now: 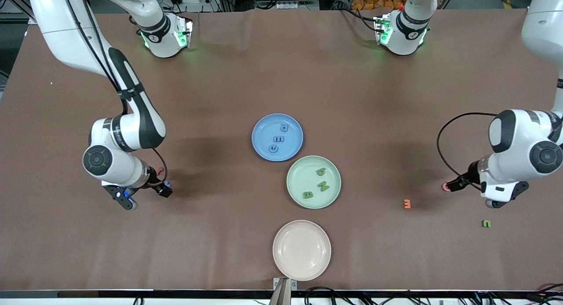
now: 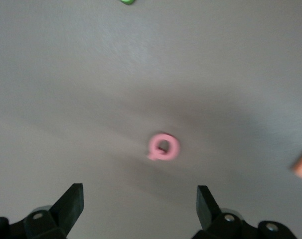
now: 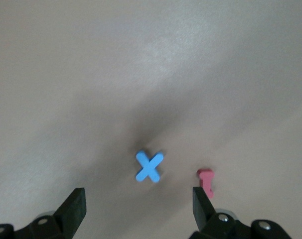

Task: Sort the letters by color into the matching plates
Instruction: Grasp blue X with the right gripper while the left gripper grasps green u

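A: Brown table, three plates mid-table: blue plate (image 1: pixel 277 137) with three blue letters, green plate (image 1: pixel 313 181) at its 5 o'clock with three green, beige plate (image 1: pixel 301 250) bare

B: Which step?

A: Both arms are picking. Right gripper (image 3: pixel 139 211), jaws wide, hovers above a blue X (image 3: pixel 149 167), a red piece (image 3: pixel 206 180) at its 3 o'clock. Left gripper (image 2: pixel 140 209), wide too, hangs over a pink ring-shaped letter (image 2: pixel 163 147)

B: Next?

A: Probably descend, straddle each letter, then close

Robotics lab, two Franka arms (image 1: pixel 127 120) at paper-covered table (image 1: pixel 281 76), cables, power strips
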{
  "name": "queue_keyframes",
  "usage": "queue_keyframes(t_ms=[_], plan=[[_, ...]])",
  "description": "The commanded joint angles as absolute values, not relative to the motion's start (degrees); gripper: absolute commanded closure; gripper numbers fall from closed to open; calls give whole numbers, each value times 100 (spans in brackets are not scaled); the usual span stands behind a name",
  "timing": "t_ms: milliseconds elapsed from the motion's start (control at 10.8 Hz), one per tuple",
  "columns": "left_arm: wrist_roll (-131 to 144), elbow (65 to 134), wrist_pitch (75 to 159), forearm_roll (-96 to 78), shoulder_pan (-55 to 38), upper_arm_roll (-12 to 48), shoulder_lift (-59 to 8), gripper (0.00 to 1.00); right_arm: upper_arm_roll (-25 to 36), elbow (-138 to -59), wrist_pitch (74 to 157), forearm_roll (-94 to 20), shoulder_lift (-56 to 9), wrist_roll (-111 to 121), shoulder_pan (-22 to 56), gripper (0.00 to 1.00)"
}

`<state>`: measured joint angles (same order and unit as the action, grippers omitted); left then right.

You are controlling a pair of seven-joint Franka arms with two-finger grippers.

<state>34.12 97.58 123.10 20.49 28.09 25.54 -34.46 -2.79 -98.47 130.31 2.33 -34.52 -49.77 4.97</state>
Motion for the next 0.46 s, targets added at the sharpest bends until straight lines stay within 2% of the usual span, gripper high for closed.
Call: queue_keyframes(t_ms=[0,186,372], plan=[[1526,9538,12619,2504,3234,2619,-3865,0,-378,-9853,13429,343,-3734,-4931,334,8],[707,9143,12936,2986,3208,2392,-4339,0,-378,-9853,13648,343,-3849,-4939,308,11],[109,8703,13043,3199,3190,2242,-4718,0,-369,-9853,13780,343,-3990,-4957,316,19]])
